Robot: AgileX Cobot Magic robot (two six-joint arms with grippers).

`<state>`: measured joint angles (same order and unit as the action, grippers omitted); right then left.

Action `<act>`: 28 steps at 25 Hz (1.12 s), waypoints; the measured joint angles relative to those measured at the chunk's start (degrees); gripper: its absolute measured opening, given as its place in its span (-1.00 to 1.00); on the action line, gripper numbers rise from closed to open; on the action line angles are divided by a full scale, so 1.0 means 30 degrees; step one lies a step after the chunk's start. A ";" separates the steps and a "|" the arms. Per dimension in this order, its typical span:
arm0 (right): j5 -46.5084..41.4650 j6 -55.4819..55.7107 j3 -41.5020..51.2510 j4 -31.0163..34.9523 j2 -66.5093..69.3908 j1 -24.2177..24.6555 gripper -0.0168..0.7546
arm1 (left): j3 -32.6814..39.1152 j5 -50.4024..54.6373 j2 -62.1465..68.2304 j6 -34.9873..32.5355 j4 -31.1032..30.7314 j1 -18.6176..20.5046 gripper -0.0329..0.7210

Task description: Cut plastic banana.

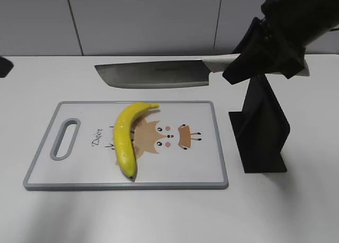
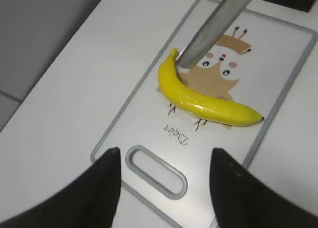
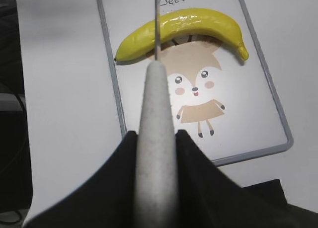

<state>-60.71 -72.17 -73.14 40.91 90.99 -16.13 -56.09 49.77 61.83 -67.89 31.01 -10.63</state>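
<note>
The plastic banana (image 1: 125,136) lies whole on the white cutting board (image 1: 79,171), stem toward the far edge, dark tip toward the near edge. It also shows in the left wrist view (image 2: 198,99) and the right wrist view (image 3: 184,25). My right gripper (image 1: 265,55) is shut on the grey handle (image 3: 156,133) of a cleaver knife (image 1: 153,74), held level in the air above the board's far edge, blade pointing left. My left gripper (image 2: 164,188) is open and empty, up in the air off to the left of the board; it is out of the exterior view.
A black knife stand (image 1: 262,129) stands right of the board. The board (image 3: 258,69) carries a cartoon deer print (image 1: 164,137). White table all round; a grey wall panel behind.
</note>
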 joint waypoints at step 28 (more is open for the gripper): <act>-0.2380 -0.0836 -0.5806 0.0569 0.4993 -0.1432 -0.50 | -0.4501 -0.0329 0.8720 -0.4902 -0.1255 -0.3568 -0.84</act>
<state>-67.85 -74.68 -90.55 42.62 105.97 -20.42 -69.60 48.78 87.99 -82.60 27.24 -21.34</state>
